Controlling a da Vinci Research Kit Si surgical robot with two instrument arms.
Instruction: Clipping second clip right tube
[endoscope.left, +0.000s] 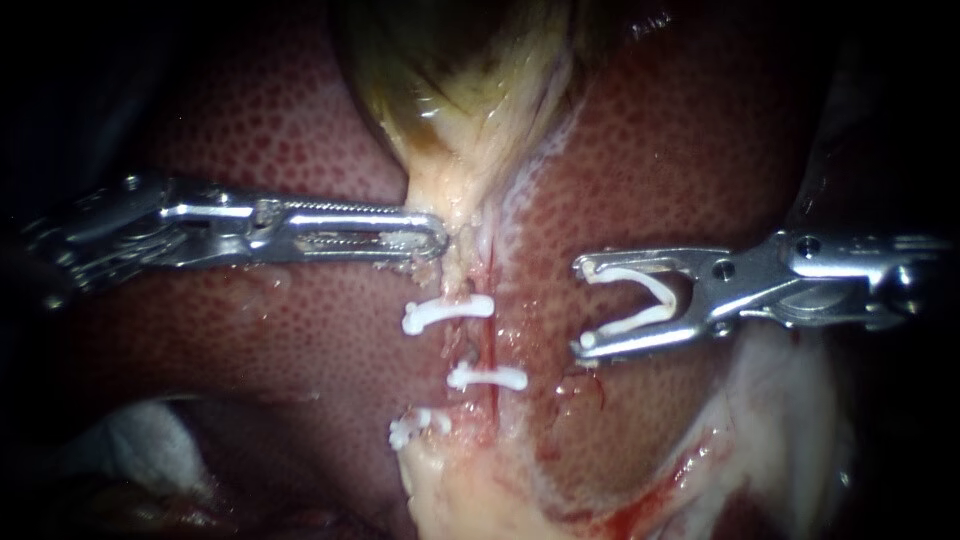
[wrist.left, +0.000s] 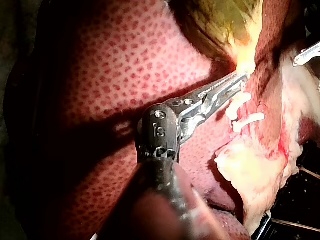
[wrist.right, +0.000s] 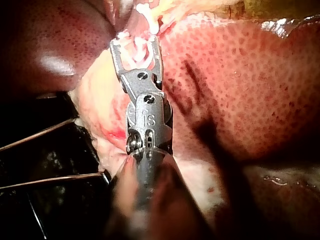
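I can read no label, brand, number or sign anywhere here except the letters IS. The only marks are small stamped ones, reading IS, on the dark wrist housings of my left instrument (wrist.left: 239, 78) and my right instrument (wrist.right: 136, 45).

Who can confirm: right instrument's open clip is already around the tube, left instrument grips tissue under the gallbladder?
No: in the endoscope view the right instrument holds its open clip beside the tube, apart from it, not around it. The left instrument grips tissue under the gallbladder.
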